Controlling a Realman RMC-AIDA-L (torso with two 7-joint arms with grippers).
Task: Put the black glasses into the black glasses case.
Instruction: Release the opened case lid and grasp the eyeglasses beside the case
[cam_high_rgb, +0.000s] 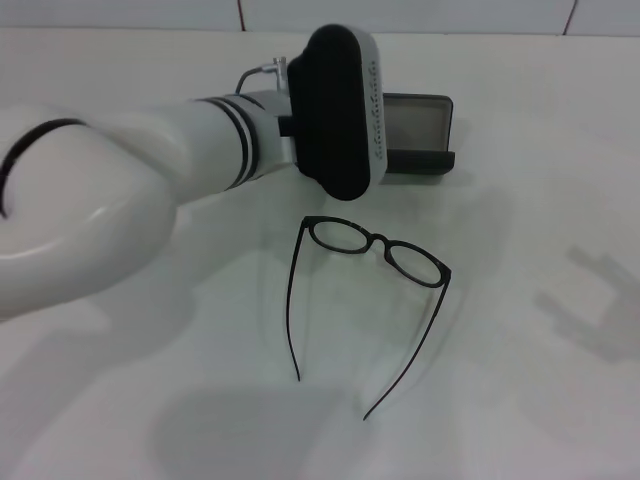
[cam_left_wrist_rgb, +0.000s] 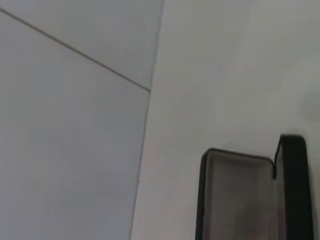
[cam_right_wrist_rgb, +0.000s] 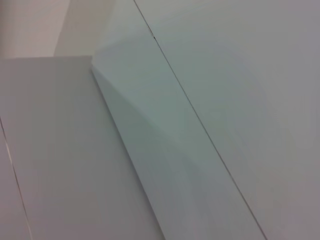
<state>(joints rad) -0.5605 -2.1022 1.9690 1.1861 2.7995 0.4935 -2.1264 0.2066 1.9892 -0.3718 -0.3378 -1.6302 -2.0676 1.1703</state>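
The black glasses (cam_high_rgb: 375, 250) lie unfolded in the middle of the white table, lenses toward the case and temple arms pointing to the near edge. The black glasses case (cam_high_rgb: 420, 135) lies open behind them, grey lining up. It also shows in the left wrist view (cam_left_wrist_rgb: 235, 195), with its lid standing on edge beside it. My left gripper (cam_high_rgb: 340, 110) hangs above the table just left of the case and behind the glasses, touching neither. My right gripper is out of view.
The white table (cam_high_rgb: 520, 380) runs back to a tiled wall (cam_high_rgb: 420, 12). My left arm (cam_high_rgb: 120, 190) reaches across the left half of the table. The right wrist view shows only pale wall and table surfaces.
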